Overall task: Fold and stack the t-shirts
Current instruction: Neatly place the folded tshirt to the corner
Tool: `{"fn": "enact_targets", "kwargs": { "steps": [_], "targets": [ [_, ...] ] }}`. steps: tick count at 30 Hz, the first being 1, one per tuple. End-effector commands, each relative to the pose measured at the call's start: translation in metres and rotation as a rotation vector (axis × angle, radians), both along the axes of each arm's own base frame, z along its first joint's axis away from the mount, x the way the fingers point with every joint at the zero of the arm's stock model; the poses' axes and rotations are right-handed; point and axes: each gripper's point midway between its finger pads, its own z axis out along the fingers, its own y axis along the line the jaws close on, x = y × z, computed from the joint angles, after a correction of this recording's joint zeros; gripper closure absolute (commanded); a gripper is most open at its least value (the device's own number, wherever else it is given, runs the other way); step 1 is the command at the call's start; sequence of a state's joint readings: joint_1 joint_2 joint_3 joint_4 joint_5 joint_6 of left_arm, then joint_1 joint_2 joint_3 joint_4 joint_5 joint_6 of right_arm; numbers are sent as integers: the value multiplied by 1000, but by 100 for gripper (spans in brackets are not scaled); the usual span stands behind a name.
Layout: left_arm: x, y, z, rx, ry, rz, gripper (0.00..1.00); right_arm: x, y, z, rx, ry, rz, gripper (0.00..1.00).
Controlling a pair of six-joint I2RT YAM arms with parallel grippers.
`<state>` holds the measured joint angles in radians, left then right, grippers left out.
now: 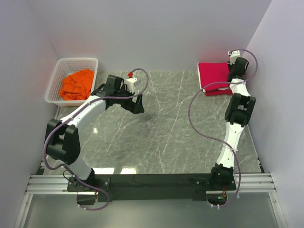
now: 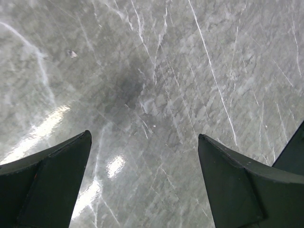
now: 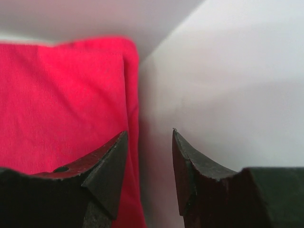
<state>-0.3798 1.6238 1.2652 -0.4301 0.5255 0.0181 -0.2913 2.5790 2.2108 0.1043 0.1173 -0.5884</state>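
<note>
The crimson-red t-shirt (image 1: 214, 78) lies folded at the far right of the table, against the wall. It fills the left of the right wrist view (image 3: 61, 104). My right gripper (image 1: 233, 61) hangs over its right edge, partly open and empty (image 3: 149, 135). The orange t-shirt (image 1: 77, 84) lies crumpled in the white lattice basket (image 1: 58, 76) at the far left. My left gripper (image 1: 137, 105) is wide open and empty over bare table (image 2: 145, 140), to the right of the basket. The white printed t-shirt lies folded under the crimson-red one, only its edges in view.
The table top is grey marble (image 1: 166, 123). White walls close in the back and both sides; the right wall (image 3: 228, 71) is close beside my right gripper. A rail (image 1: 152, 183) runs along the near edge by the arm bases.
</note>
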Motion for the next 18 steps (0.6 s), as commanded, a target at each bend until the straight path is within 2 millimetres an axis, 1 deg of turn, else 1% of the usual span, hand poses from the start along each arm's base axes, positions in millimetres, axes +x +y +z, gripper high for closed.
{"fn": "enact_targets", "kwargs": {
  "steps": [1, 2, 3, 4, 5, 6, 7, 8, 9, 10, 11, 12, 13, 15, 16, 17, 18],
  "targets": [
    [9, 7, 47, -13, -140, 31, 1, -17, -3, 109, -11, -162, -42, 50],
    [10, 11, 51, -6, -156, 46, 1, -20, 0, 115, 2, -170, -40, 50],
    [11, 13, 54, -6, -166, 54, 0, -24, 6, 112, 40, -162, -26, 50],
    [12, 16, 57, -10, -171, 66, 1, -30, 10, 135, 51, -194, -20, 50],
    [12, 18, 63, -18, -184, 74, 1, -33, 14, 140, 72, -204, -15, 51],
    [12, 19, 65, -25, -186, 81, 1, -37, 17, 138, 119, -207, -20, 51],
    [12, 21, 68, -33, -186, 89, 1, -43, 20, 153, 140, -234, -20, 49],
    [12, 22, 72, -40, -193, 89, 1, -46, 22, 160, 160, -247, -27, 49],
    [10, 21, 73, -47, -190, 83, 0, -50, 24, 157, 209, -259, -42, 43],
    [11, 23, 76, -51, -195, 85, 1, -53, 31, 171, 222, -280, -14, 41],
    [12, 25, 78, -58, -197, 86, 1, -55, 32, 174, 230, -288, -7, 39],
    [13, 26, 82, -65, -204, 88, 1, -58, 34, 172, 257, -292, -9, 30],
    [16, 30, 84, -85, -182, 116, 1, -59, 38, 179, 269, -299, 3, 29],
    [23, 34, 89, -103, -188, 142, 1, -59, 45, 186, 308, -281, 24, 25],
    [26, 39, 95, -127, -186, 150, 1, -56, 49, 183, 329, -262, 42, 24],
    [30, 40, 92, -135, -172, 154, 1, -54, 60, 183, 354, -242, 91, 23],
    [33, 41, 98, -150, -173, 156, 1, -54, 70, 185, 374, -214, 117, 20]
  ]
}}
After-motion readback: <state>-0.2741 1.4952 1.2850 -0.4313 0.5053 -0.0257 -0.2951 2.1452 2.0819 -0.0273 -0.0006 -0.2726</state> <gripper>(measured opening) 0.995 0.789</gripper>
